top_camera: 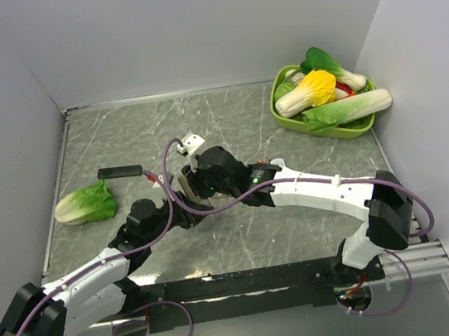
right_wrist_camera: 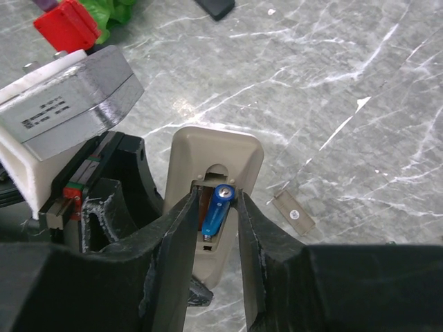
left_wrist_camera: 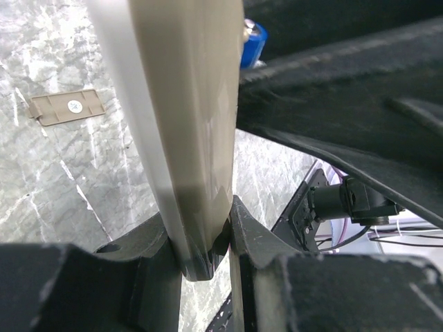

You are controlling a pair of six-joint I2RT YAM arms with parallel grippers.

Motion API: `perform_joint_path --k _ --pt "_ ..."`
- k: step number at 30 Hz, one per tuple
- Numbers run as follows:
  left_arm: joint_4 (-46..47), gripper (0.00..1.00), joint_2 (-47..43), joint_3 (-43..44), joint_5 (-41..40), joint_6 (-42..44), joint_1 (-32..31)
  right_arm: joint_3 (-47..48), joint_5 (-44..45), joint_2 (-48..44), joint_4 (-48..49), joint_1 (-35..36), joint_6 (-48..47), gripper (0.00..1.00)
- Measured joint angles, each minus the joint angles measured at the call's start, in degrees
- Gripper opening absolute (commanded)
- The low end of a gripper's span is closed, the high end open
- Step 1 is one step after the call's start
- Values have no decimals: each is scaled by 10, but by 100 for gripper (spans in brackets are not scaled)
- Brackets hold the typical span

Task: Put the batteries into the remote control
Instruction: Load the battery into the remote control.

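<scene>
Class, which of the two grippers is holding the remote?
The left gripper: its fingers clamp one end of the beige remote. The right gripper is open over a blue battery instead.

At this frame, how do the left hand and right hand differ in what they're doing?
The left hand is clamped on one end of the remote control; the right hand is open over a blue battery in the remote's open compartment. Left grips a long body, right grips nothing. Only the left is shut on something.
</scene>
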Motion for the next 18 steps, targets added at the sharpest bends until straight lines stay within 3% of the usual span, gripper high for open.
perform_joint_path --k 12,18 --pt "9 3 12 7 4 0 -3 0 5 0 -5 -9 -3 43" --pt "16 3 16 7 5 -1 -3 0 -1 -4 -6 -10 -3 53"
